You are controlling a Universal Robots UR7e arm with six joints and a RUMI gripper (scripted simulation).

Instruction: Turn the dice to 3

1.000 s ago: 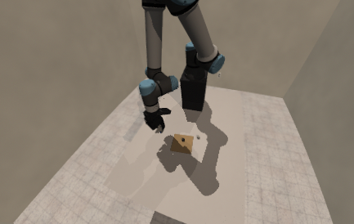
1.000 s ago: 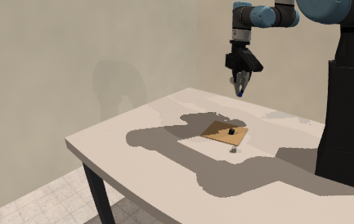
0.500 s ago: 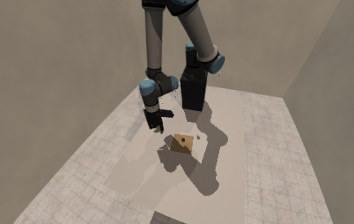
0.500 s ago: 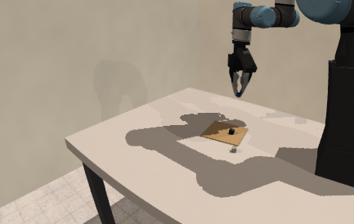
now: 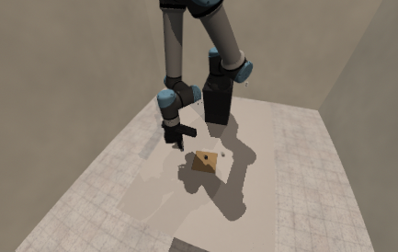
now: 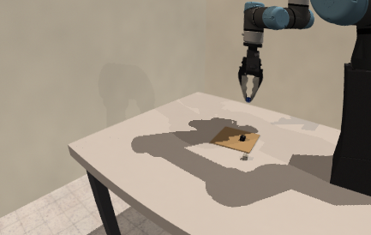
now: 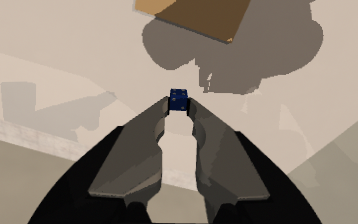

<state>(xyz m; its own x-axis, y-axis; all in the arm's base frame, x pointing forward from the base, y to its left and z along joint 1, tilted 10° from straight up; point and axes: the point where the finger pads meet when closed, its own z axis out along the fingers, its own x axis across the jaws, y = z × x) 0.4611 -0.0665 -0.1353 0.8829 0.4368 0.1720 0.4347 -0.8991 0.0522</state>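
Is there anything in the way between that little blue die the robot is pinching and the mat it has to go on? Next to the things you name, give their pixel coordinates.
Nothing visible blocks the blue die (image 6: 248, 99) (image 7: 178, 100), held above the table in the gripper (image 6: 248, 99) (image 7: 178, 98). The black die (image 5: 206, 157) (image 6: 242, 138) already sits on the mat (image 5: 210, 166) (image 6: 230, 139) (image 7: 201, 20), though, so it takes up some room there.

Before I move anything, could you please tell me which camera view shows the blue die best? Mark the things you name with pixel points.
The wrist view: the blue die (image 7: 178, 100) (image 6: 248, 99) sits unobstructed between the fingertips, pips visible. The exterior view shows only a small blue spot there; the top view doesn't discernibly show it.
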